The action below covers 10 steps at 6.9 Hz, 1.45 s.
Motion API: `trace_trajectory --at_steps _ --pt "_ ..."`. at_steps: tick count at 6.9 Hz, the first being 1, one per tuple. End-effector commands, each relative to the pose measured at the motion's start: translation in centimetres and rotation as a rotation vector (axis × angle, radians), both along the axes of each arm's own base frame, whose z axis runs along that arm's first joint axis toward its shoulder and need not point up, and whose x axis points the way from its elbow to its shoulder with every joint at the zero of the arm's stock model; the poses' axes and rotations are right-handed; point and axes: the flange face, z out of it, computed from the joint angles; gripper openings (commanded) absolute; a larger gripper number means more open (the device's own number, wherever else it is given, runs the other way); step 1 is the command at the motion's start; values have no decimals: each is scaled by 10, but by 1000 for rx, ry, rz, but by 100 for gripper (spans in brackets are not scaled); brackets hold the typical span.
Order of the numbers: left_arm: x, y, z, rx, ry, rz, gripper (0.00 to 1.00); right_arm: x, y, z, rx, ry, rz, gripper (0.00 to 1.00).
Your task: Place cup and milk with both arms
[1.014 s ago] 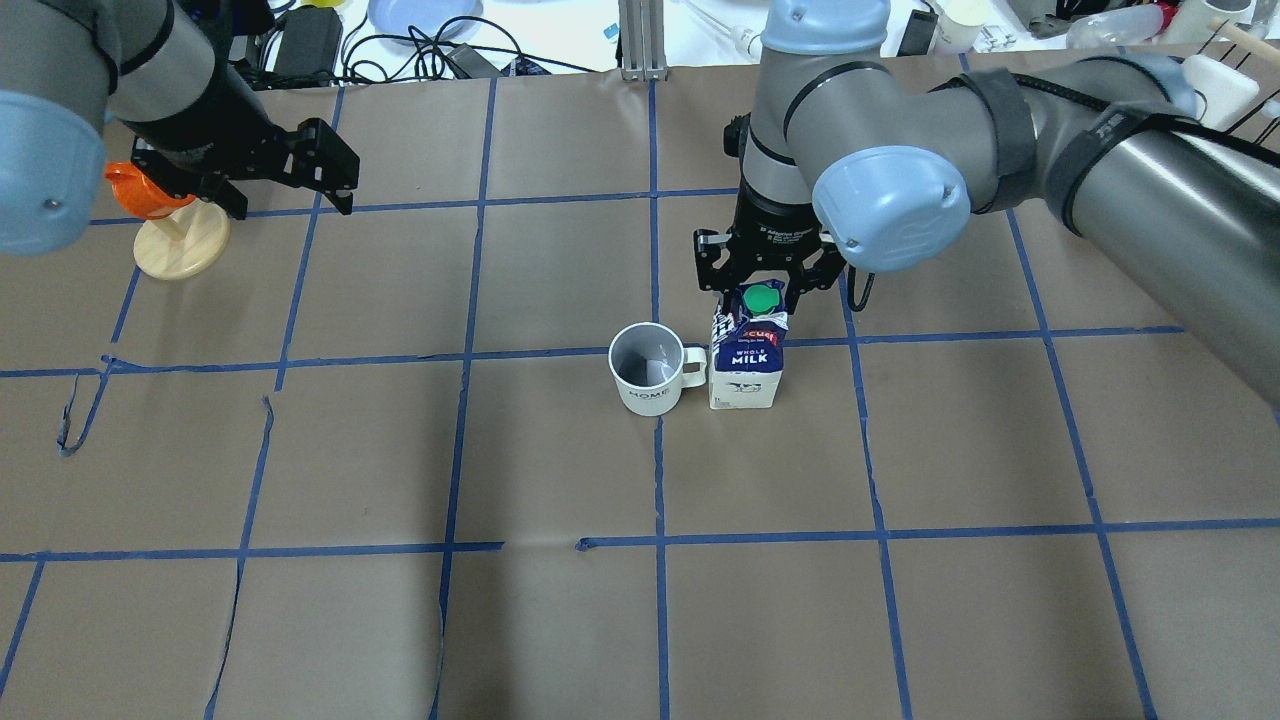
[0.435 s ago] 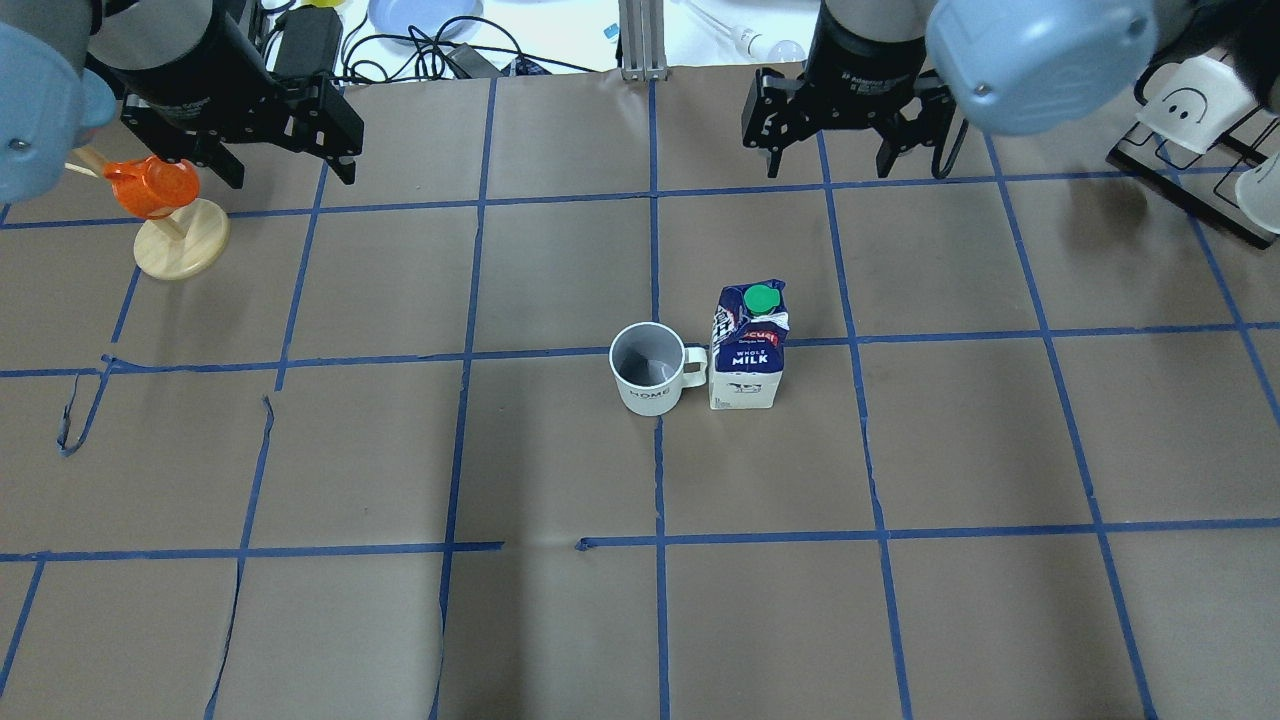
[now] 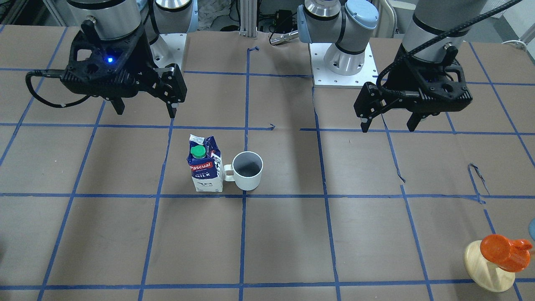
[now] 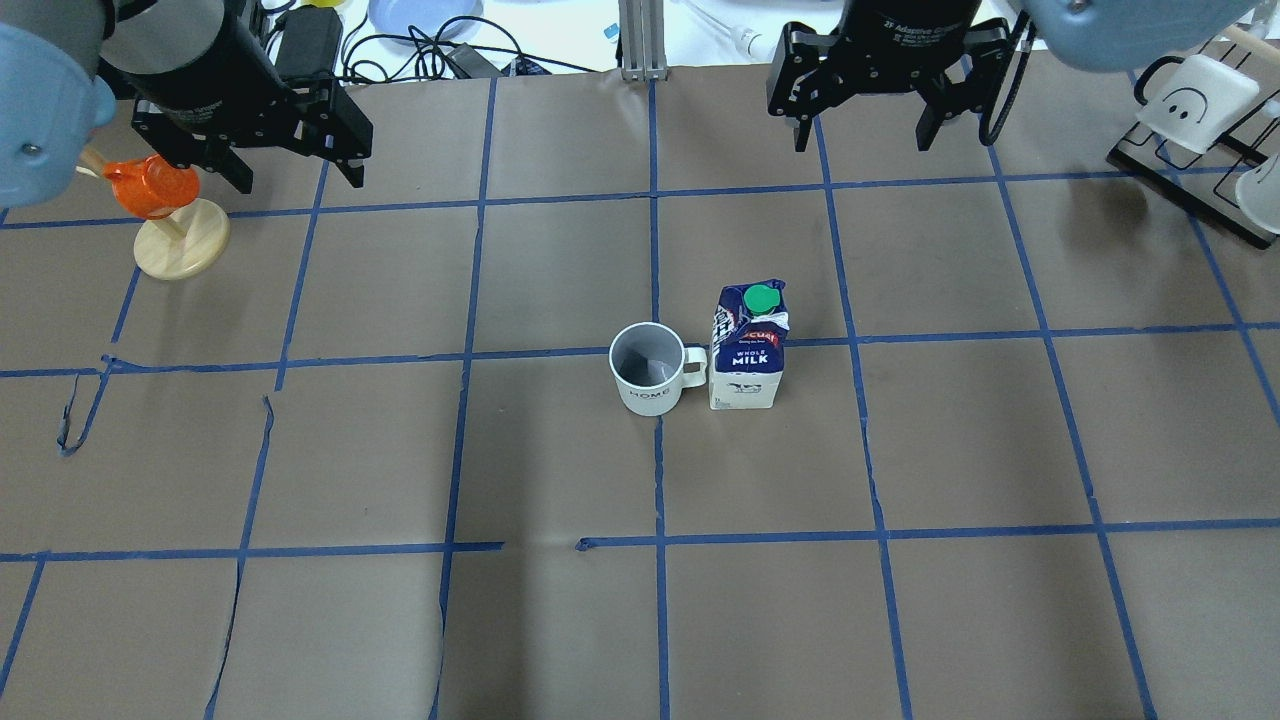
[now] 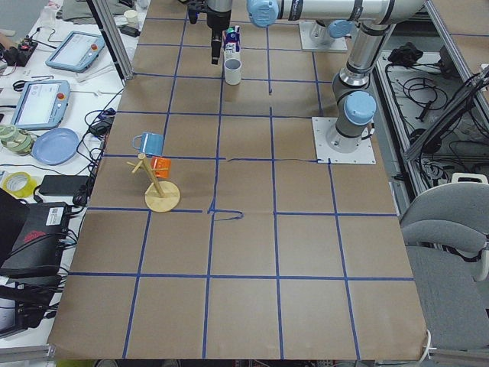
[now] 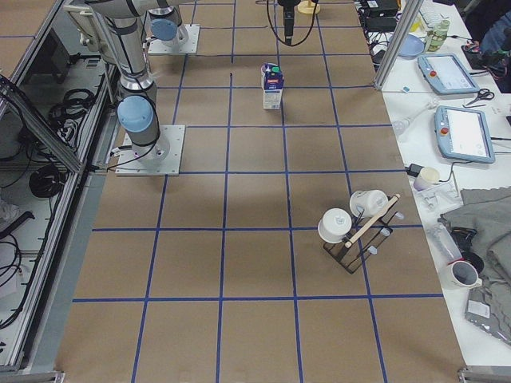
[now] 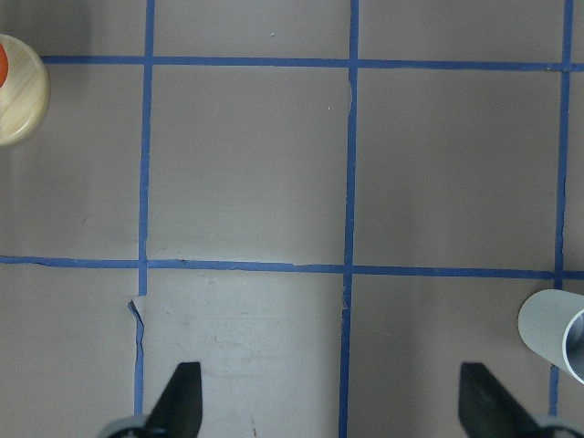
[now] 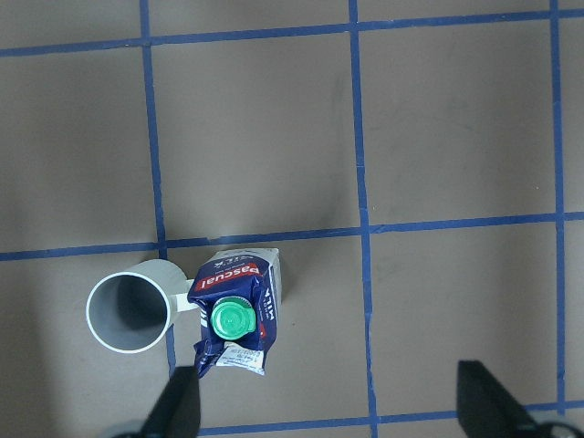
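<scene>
The white cup (image 4: 648,370) stands upright near the table's middle, its handle touching the milk (image 4: 748,350), a blue and white carton with a green cap, upright to its right. Both also show in the front view, the cup (image 3: 247,170) and the milk (image 3: 205,169), and in the right wrist view, the cup (image 8: 128,310) and the milk (image 8: 233,319). My right gripper (image 4: 862,145) is open and empty, high near the far edge, well behind the milk. My left gripper (image 4: 300,180) is open and empty at the far left, away from the cup (image 7: 557,324).
A wooden stand (image 4: 180,245) with an orange cup (image 4: 150,190) sits at the far left, beside my left gripper. A black mug rack (image 4: 1190,100) with white mugs stands at the far right. Cables and a plate lie beyond the far edge.
My right gripper has lifted off the milk's top and drawn back to the far edge, leaving the carton standing. My left gripper has shifted slightly toward the far edge.
</scene>
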Motion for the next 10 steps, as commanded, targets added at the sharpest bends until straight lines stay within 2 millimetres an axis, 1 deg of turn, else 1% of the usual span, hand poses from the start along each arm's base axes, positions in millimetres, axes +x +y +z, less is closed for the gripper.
trace_trajectory --at_steps 1,2,3,4,6,10 --pt "-1 0 5 -10 4 2 100 -29 -10 3 -17 32 -38 100" --pt "-1 2 5 -8 1 2 100 -33 -11 3 -16 24 -8 100" --pt "0 1 -3 13 1 3 100 -33 -11 1 -15 19 -6 100" --pt "0 0 0 7 1 3 100 -34 -11 1 -14 19 -9 100" --pt "-1 -1 -1 7 4 2 100 -31 -9 2 -15 21 -3 100" --pt "0 -1 -3 12 2 2 100 -32 -10 3 -18 19 -6 100"
